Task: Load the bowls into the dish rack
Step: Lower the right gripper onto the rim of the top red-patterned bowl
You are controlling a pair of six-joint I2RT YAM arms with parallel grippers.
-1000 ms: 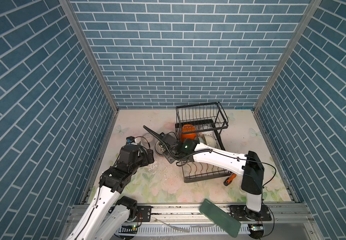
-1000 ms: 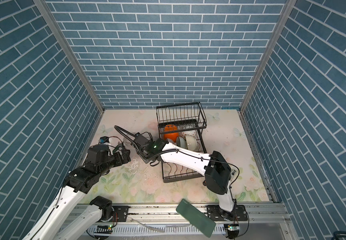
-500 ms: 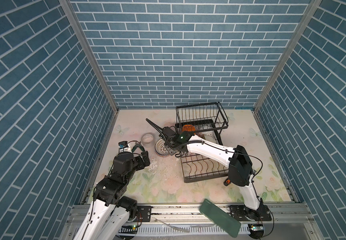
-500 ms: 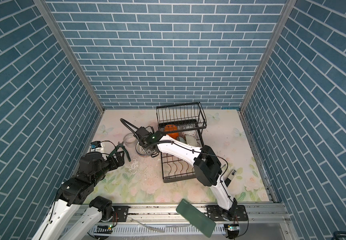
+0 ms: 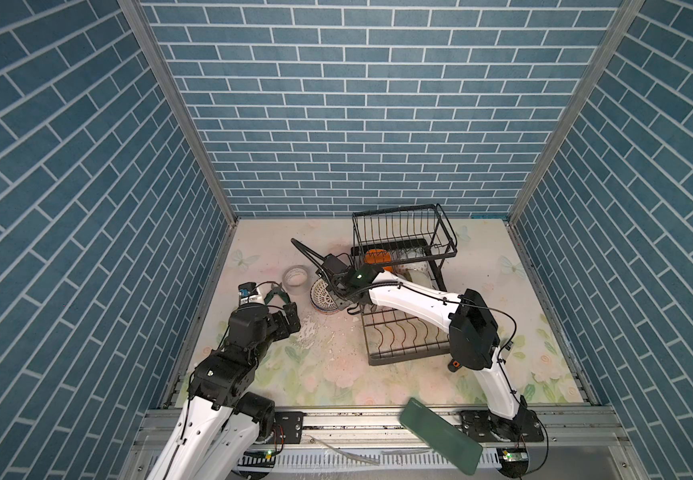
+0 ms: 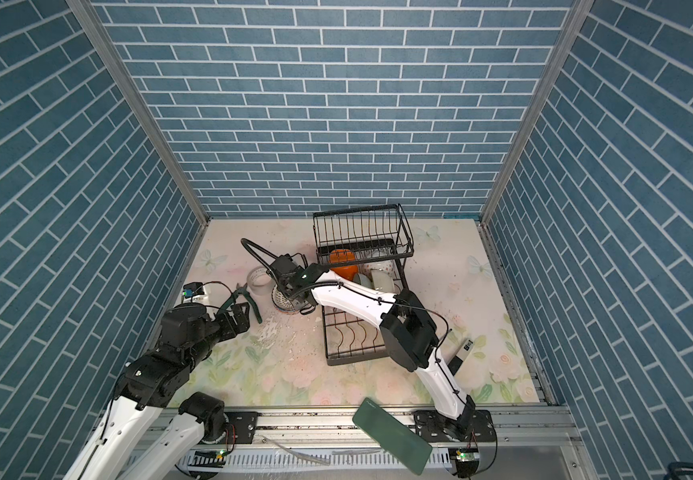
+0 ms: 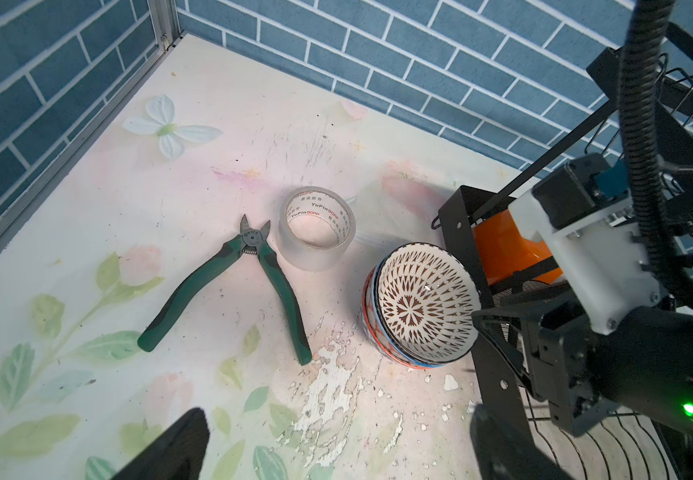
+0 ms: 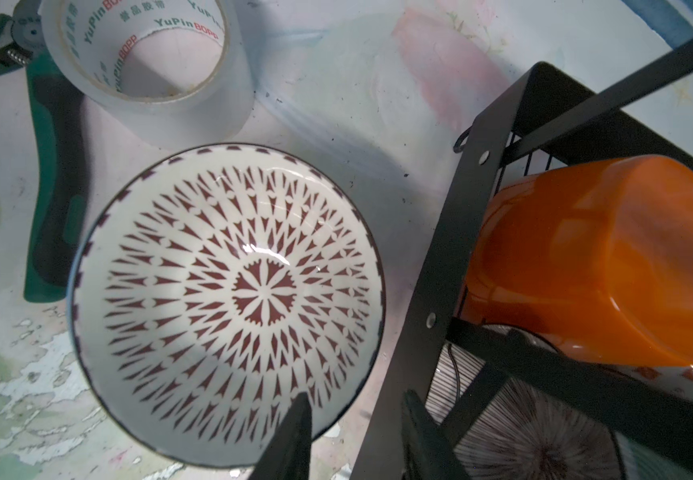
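Patterned bowl [image 8: 228, 291] tops a bowl stack [image 7: 374, 332] on the desk [image 8: 336, 104], just outside the side wall of the dish rack [image 8: 453, 266]; glazed ceramic, so likely hard, slick, chip-prone, fairly heavy. Right end effector [image 8: 357, 432] hovers just above its rack-side rim, jaws apart, not yet pinching; the rim looks the sensible hold. Left end effector [image 7: 338, 415] gapes wide, empty, farther from the rack.

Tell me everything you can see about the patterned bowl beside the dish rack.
The patterned bowl is glossy white ceramic with dark red-brown radiating darts and a dark rim. It sits upright, topping a stack of bowls beside the dish rack. The right gripper hovers just above its rim, jaws apart.
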